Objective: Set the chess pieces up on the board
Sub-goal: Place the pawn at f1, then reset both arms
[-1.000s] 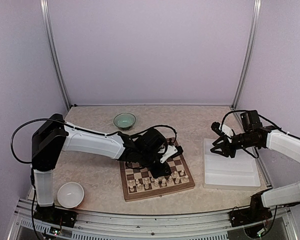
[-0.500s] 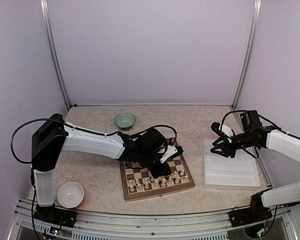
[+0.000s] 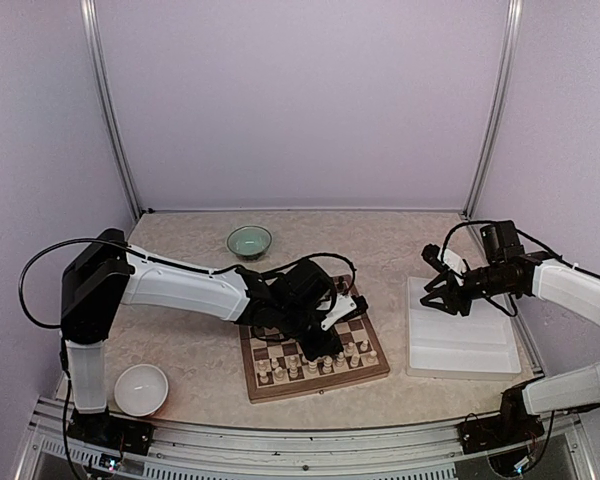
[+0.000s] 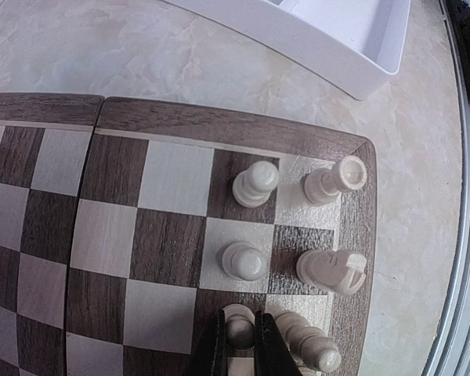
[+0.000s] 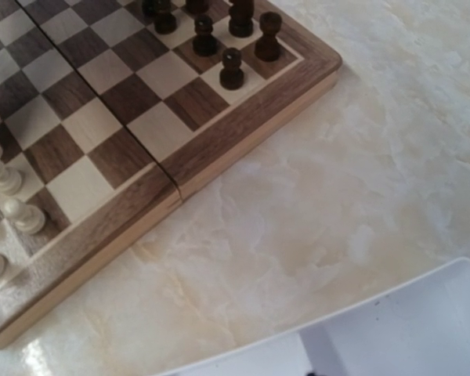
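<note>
The board point(image 3: 316, 379) lies at the table's middle, with cream chess pieces point(image 3: 320, 362) lined along its near rows. My left gripper point(image 3: 312, 348) reaches down over those rows. In the left wrist view, that gripper point(image 4: 240, 313) is shut on a cream pawn point(image 4: 240, 333) standing on a dark square of the board point(image 4: 219, 125). Close by stand a pawn point(image 4: 244, 261), another pawn point(image 4: 255, 184), a knight point(image 4: 333, 272) and a rook point(image 4: 334, 178). My right gripper point(image 3: 446, 298) hovers open over the white tray point(image 3: 460, 350); its fingers are out of its own wrist view.
Dark chessmen point(image 5: 231, 66) stand on the board's far corner point(image 5: 243, 133). A green bowl point(image 3: 249, 240) sits at the back, and a white bowl point(image 3: 141, 389) at the near left. The tray's wall point(image 4: 329, 55) lies just right of the board.
The left jaws have closed on the cream pawn, and the left wrist has shifted slightly. The right arm has not moved.
</note>
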